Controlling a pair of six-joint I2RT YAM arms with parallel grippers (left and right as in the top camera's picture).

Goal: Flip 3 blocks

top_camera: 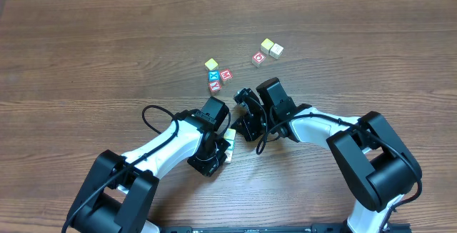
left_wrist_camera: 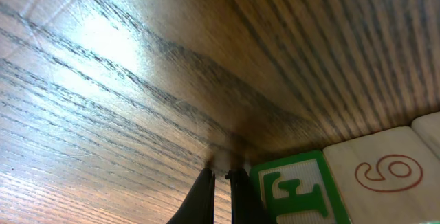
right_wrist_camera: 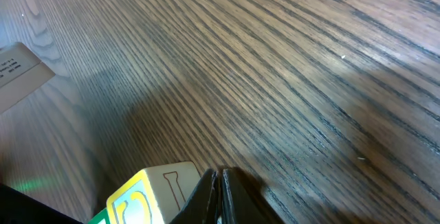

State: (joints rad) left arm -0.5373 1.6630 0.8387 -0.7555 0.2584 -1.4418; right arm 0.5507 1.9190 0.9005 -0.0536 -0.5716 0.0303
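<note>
A small cluster of blocks lies between my two arms, seen from overhead as a pale green-edged block (top_camera: 230, 134) and another just below it (top_camera: 228, 152). The left wrist view shows a block with a green-framed letter face (left_wrist_camera: 299, 189) and, to its right, a cream block with a red mark (left_wrist_camera: 385, 176). My left gripper (left_wrist_camera: 221, 172) is shut and empty, its tips on the wood just left of the green block. In the right wrist view a block with a yellow-framed face (right_wrist_camera: 148, 196) sits just left of my right gripper (right_wrist_camera: 220, 183), which is shut on nothing.
Farther out are loose cubes: a yellow-green one (top_camera: 211, 64), red-lettered ones (top_camera: 226, 74) (top_camera: 258, 59), a blue one (top_camera: 214, 76), and a pale pair (top_camera: 271, 48). A pale printed surface shows at the left of the right wrist view. A black cable (top_camera: 151, 115) loops by the left arm.
</note>
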